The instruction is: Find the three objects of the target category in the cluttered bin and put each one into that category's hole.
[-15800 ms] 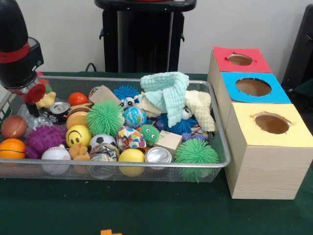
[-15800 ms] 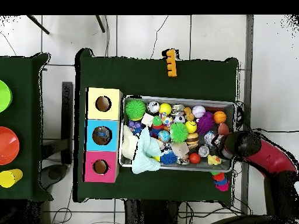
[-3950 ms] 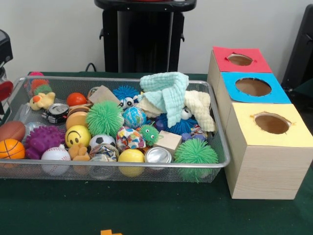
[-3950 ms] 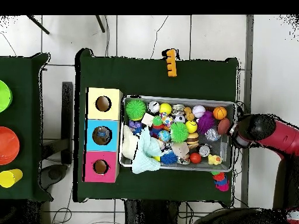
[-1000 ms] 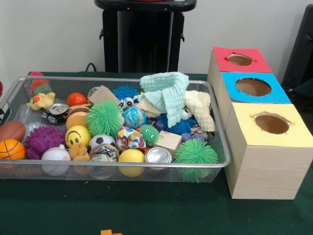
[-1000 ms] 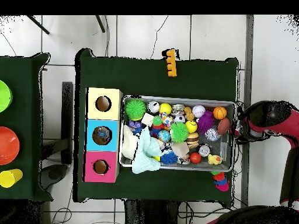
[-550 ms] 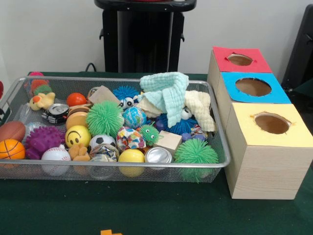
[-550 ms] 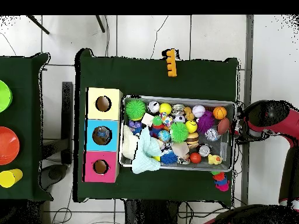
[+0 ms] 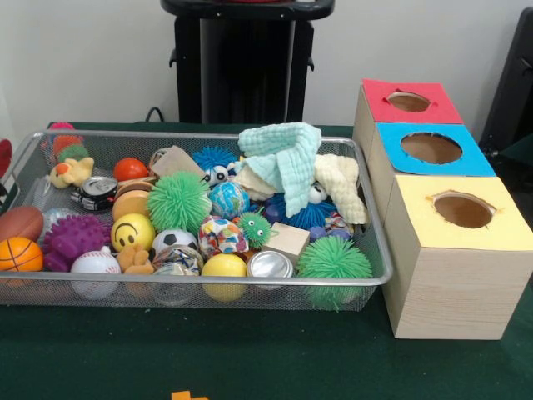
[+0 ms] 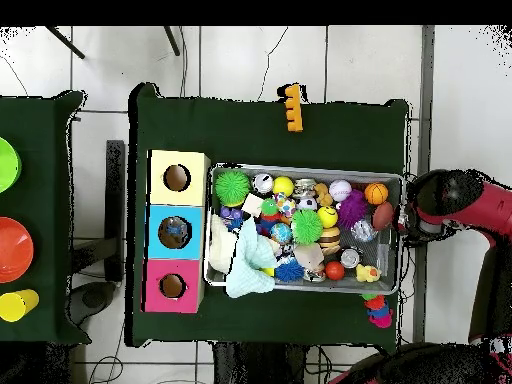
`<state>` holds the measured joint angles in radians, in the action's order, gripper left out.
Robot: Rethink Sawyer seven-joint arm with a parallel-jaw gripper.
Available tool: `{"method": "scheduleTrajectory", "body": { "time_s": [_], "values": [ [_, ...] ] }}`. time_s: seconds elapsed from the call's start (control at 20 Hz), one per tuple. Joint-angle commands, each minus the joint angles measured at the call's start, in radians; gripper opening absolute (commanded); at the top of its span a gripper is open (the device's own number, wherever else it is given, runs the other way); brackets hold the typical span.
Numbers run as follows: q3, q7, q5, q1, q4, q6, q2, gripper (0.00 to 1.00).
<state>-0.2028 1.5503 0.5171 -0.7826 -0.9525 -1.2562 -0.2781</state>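
Note:
A wire mesh bin (image 9: 208, 282) holds a heap of toys: green spiky balls (image 9: 177, 201), a smiley ball (image 9: 133, 231), a basketball (image 9: 18, 252), cans (image 9: 269, 264), a wooden block (image 9: 290, 239) and pale cloths (image 9: 287, 162). To its right stand three boxes with a hole in each top: yellow (image 9: 462, 208), blue (image 9: 431, 147) and red (image 9: 408, 102). In the overhead view the bin (image 10: 305, 170) lies beside the same boxes (image 10: 174, 232). My gripper (image 10: 412, 222) hangs just outside the bin's short end, under the red arm. Only a red sliver of it (image 9: 3, 158) shows in the front view.
An orange toy (image 10: 292, 107) lies on the green table in front of the bin. A small stack of coloured pieces (image 10: 376, 312) sits by the bin's corner near the arm. A side table carries plates (image 10: 15, 245) and a yellow cup.
The arm drew back from over the bin's end to just outside it, and has risen a little and moved sideways. The bin's contents look the same.

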Motion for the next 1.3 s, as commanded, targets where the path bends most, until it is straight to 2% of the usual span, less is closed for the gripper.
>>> {"method": "scheduleTrajectory", "body": {
  "time_s": [0.05,0.15,0.55,0.7,0.95,1.1,1.3],
  "values": [
    [-0.103,0.253,-0.048,0.094,-0.108,0.439,0.136,0.0],
    [-0.099,0.237,-0.077,0.094,-0.11,0.394,0.121,0.0],
    [-0.078,0.224,-0.113,0.105,-0.168,0.368,0.056,0.0],
    [-0.062,0.205,-0.118,0.114,-0.195,0.334,0.003,0.0],
    [-0.045,0.122,-0.128,0.107,-0.231,0.274,-0.087,0.0],
    [-0.04,0.069,-0.141,0.089,-0.254,0.28,-0.115,0.0],
    [-0.046,0.027,-0.15,0.06,-0.279,0.357,-0.089,0.0]
  ]
}}
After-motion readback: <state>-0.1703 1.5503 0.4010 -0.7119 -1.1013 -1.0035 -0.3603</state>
